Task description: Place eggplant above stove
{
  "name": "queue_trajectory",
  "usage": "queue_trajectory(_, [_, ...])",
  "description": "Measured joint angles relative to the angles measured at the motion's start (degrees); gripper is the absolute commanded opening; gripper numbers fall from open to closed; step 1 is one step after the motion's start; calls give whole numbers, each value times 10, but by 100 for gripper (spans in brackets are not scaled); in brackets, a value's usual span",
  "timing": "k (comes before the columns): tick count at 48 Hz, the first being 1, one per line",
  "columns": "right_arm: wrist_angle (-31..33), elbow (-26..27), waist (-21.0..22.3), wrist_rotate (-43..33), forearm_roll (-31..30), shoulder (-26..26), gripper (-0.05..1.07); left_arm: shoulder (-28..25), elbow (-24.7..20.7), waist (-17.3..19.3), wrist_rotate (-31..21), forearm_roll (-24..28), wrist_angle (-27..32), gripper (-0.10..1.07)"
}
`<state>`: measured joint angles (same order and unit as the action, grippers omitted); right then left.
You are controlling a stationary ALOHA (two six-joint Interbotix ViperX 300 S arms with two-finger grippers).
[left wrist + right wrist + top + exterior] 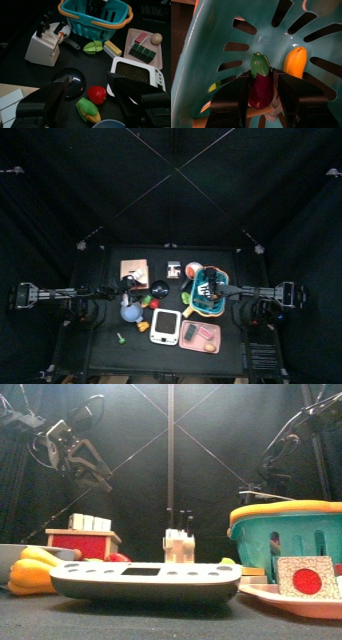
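1. Nearest the front camera sits the white toy stove (147, 579), flat at the table's front edge, with a yellow toy (34, 572) just beside it on one side.
2. Behind the stove stand a red-and-tan box (83, 539), a white knife block (178, 544) and, off to the other side, the teal basket (285, 536) with its orange rim.
3. Inside the basket is the eggplant (261, 87) — dark purple with a green cap — and the right gripper (262, 95) is clamped on it, one black jaw on each side of the body.
4. An orange vegetable (294, 61) lies against the basket's slotted wall, just beside the eggplant.
5. From above, the right arm reaches over the basket (207, 293), which sits beside the stove (164, 326) toward the back of the table.
6. The left gripper (85, 97) hangs above the table next to the stove, its jaws apart with nothing between them — a red tomato (97, 93) and a yellow-green vegetable (89, 110) lie below it.
7. A pink tray (148, 36) with small foods lies beside the stove, near the basket.
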<state>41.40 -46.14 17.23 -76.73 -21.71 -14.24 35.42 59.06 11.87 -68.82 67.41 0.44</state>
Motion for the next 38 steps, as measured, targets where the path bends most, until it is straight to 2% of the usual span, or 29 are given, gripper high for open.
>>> queue_trajectory(11, [-8, 4, -11, 0, -21, -17, 72, 0, 0, -1, 0, 0, -4, 95])
queue_trajectory(22, [-54, 3, -25, 0, -66, -54, 72, 0, 0, -3, -1, -24, -37, 95])
queue_trajectory(32, [-124, -4, -27, 0, -96, -97, 72, 1, 0, -1, 11, -35, -76, 95])
queue_trajectory(38, [-205, -7, -29, -4, -121, -113, 72, 2, 0, 0, 21, -36, -82, 95])
